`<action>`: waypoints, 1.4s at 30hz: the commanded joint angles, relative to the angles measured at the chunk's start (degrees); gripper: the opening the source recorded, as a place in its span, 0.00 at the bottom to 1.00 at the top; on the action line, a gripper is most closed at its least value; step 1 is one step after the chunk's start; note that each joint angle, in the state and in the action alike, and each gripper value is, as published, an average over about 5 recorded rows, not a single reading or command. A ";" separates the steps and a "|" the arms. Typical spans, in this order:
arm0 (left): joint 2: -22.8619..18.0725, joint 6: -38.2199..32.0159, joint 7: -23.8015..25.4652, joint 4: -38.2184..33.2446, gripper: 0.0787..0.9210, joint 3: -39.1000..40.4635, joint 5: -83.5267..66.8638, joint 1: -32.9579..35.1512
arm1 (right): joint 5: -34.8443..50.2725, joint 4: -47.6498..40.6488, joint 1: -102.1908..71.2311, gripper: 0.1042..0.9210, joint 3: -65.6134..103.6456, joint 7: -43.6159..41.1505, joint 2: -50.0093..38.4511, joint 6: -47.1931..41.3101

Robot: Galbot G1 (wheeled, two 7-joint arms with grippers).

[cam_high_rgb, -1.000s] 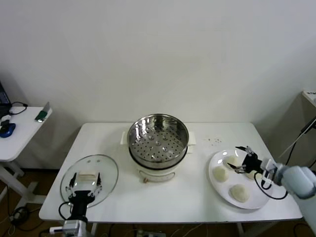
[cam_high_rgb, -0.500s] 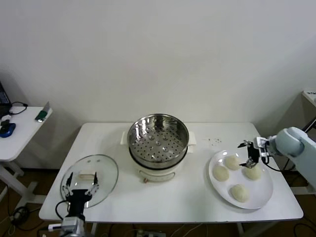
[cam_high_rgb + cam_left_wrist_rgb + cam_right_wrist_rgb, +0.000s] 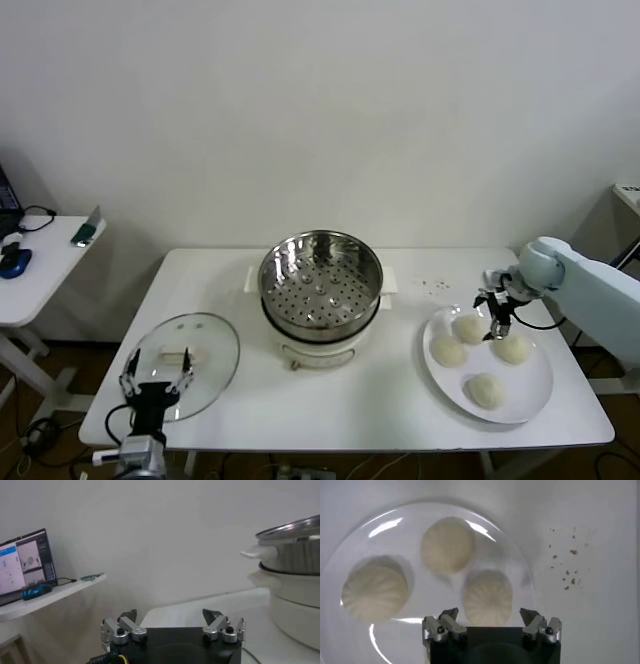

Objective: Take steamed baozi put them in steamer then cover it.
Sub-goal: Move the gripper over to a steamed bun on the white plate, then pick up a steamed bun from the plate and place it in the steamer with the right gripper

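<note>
Four steamed baozi (image 3: 469,328) lie on a white plate (image 3: 536,395) at the right of the table, well apart from the empty steamer (image 3: 320,283) at the middle. The right gripper (image 3: 495,310) hovers over the far bun, jaws wide and holding nothing. This looks like the first pick: the next move calls for lowering onto that bun and closing gently. The left gripper (image 3: 156,375) waits, jaws wide, above the glass lid (image 3: 215,350) at the near left.
</note>
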 commanded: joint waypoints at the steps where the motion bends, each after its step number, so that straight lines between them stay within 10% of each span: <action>1: 0.14 0.12 -0.13 0.30 0.88 -0.20 0.08 -0.12 | 0.29 -4.81 2.51 0.88 -5.34 -0.99 3.55 -0.07; 30: 0.22 -0.30 -0.31 0.38 0.88 -0.84 0.06 0.76 | -0.76 -5.85 5.00 0.72 -5.54 -1.04 5.48 2.33; 42: 0.23 -0.63 -0.77 -0.03 0.88 -0.70 0.10 1.81 | 6.30 -2.67 34.63 0.74 -25.67 -4.00 13.38 19.39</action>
